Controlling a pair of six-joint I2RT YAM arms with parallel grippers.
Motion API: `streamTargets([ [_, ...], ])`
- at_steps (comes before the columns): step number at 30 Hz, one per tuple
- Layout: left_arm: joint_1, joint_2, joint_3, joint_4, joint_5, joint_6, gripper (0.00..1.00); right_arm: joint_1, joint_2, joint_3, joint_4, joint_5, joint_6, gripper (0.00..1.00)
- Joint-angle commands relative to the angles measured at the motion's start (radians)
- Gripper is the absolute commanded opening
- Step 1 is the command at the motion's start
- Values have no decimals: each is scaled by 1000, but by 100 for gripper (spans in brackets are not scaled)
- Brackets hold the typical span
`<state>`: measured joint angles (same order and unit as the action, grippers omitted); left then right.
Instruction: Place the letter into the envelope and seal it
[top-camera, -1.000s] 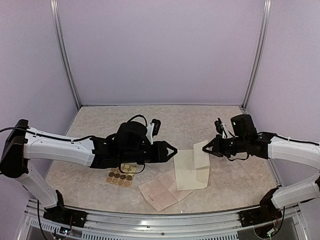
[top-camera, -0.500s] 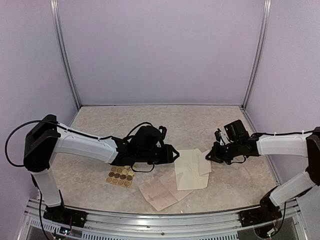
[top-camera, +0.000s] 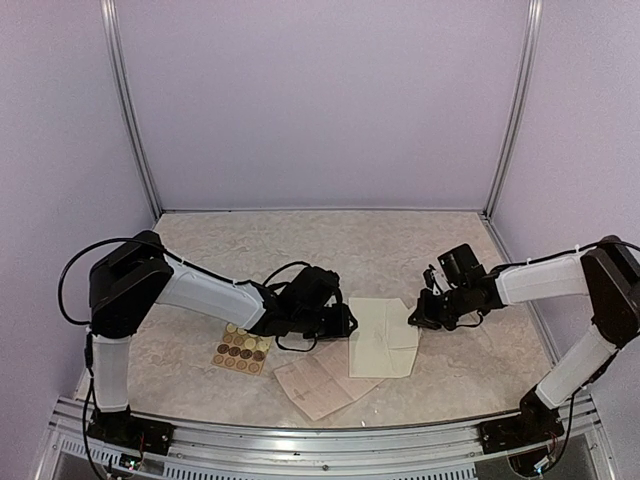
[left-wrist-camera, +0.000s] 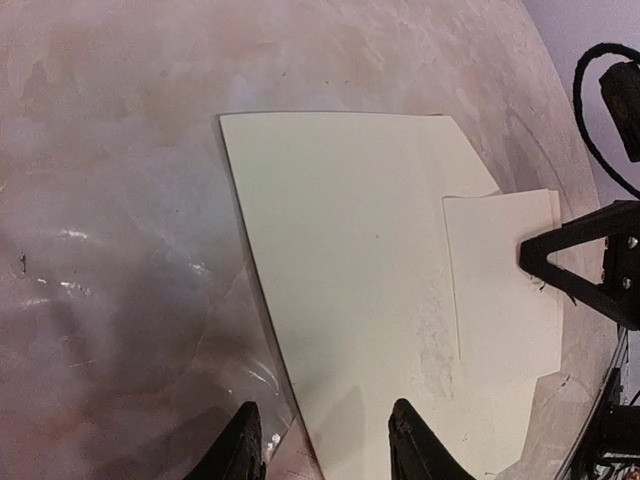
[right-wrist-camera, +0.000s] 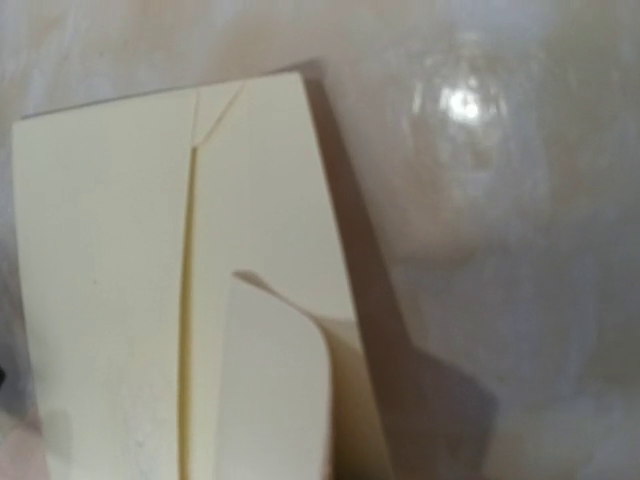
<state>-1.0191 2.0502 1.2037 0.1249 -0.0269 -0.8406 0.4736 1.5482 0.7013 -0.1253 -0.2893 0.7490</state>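
Centre of the tabletop, seen from above: envelope lies flat, left gripper at its left edge, right gripper at its right; left wrist: jaws released, straddling that edge; right wrist: flap curls upward, pinched by the right gripper.

sticker card left of envelope, letter before them
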Motion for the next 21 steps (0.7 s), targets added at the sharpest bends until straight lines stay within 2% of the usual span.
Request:
streamTargets([
  [1, 12, 36, 40, -17, 4, 19, 40, -11, 33, 32, 16, 22, -18, 0],
  [7, 17, 80, 58, -2, 21, 29, 37, -11, 72, 59, 28, 15, -21, 0],
  [10, 20, 102, 72, 1, 57, 26, 30, -9, 96, 75, 36, 9, -22, 0],
  [21, 19, 131, 85, -7, 74, 32, 23, -1, 178, 116, 81, -33, -13, 0],
])
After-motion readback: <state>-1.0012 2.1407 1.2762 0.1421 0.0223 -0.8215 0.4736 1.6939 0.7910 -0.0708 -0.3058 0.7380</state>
